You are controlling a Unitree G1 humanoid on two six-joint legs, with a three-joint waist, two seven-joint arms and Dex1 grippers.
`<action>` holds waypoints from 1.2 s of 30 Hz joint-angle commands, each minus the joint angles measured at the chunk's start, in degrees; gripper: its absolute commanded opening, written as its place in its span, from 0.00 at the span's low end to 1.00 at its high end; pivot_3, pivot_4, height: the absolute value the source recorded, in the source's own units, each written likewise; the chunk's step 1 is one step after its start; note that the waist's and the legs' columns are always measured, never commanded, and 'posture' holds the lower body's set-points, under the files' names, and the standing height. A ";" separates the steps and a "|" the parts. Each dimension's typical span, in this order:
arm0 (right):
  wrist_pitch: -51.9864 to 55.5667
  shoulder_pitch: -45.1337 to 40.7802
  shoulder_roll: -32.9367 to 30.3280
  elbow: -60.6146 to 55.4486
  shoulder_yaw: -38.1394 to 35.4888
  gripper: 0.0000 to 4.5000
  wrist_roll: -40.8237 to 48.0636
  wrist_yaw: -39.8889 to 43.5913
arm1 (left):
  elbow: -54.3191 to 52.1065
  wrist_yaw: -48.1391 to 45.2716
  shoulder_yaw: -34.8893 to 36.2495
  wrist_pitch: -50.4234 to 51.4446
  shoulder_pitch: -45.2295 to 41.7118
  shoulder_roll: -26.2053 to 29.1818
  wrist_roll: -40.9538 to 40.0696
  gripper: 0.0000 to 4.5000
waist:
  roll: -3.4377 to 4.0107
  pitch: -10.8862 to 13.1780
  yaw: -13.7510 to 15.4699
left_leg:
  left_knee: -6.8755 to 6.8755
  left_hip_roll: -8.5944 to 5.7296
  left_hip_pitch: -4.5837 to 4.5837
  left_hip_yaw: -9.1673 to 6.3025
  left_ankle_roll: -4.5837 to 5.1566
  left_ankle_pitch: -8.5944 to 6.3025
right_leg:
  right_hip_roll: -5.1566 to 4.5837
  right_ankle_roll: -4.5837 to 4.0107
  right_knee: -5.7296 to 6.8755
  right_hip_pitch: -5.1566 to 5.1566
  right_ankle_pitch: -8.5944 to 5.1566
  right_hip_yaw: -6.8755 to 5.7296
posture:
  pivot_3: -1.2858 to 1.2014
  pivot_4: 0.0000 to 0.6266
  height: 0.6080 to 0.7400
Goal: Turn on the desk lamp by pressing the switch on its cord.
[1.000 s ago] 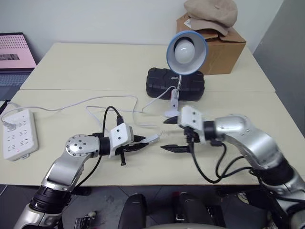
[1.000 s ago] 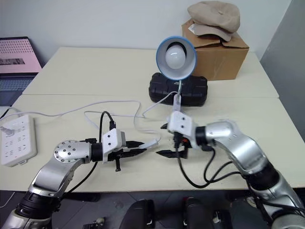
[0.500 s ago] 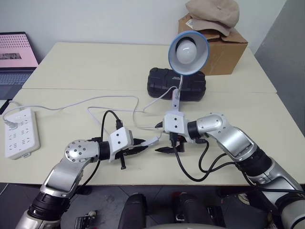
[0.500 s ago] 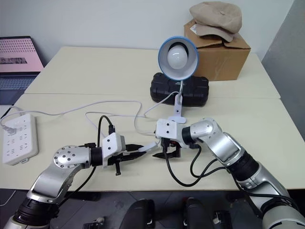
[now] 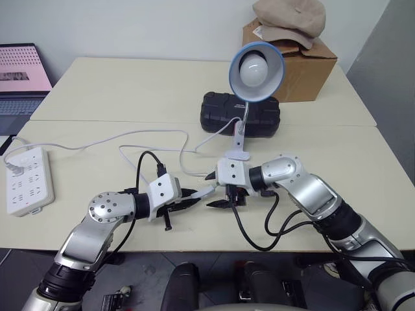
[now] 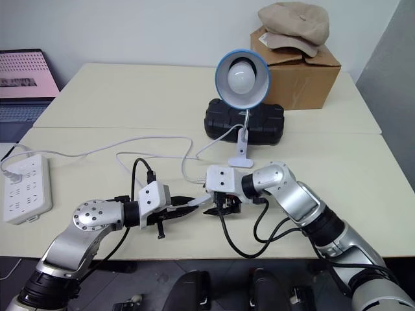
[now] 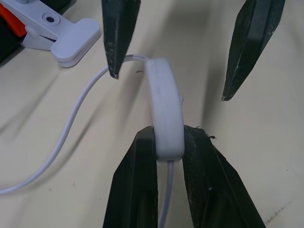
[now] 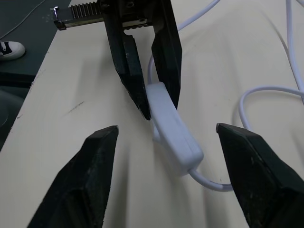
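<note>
I see the left gripper (image 7: pixel 169 142) clamped on one end of the switch (image 7: pixel 165 110) — lifted just off the table. Right gripper (image 8: pixel 166 137) at its 12 o'clock, fingers spread astride it — not touching.

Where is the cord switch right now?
In the head views the switch sits near the table's front edge, clamped at one end by the left gripper, its free end between the right gripper's open fingers.
</note>
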 commanded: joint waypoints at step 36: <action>-2.31 5.25 -3.28 -8.07 -11.44 1.00 1.97 2.28 | 5.52 3.26 -0.15 -4.65 -4.10 -1.07 5.66 0.09 | 0.00 0.00 0.28 | 0.00 -0.02 0.00 0.00 0.00 0.00 | -0.02 0.00 -0.03 0.01 0.00 -0.01 | 0.52 0.24 1.00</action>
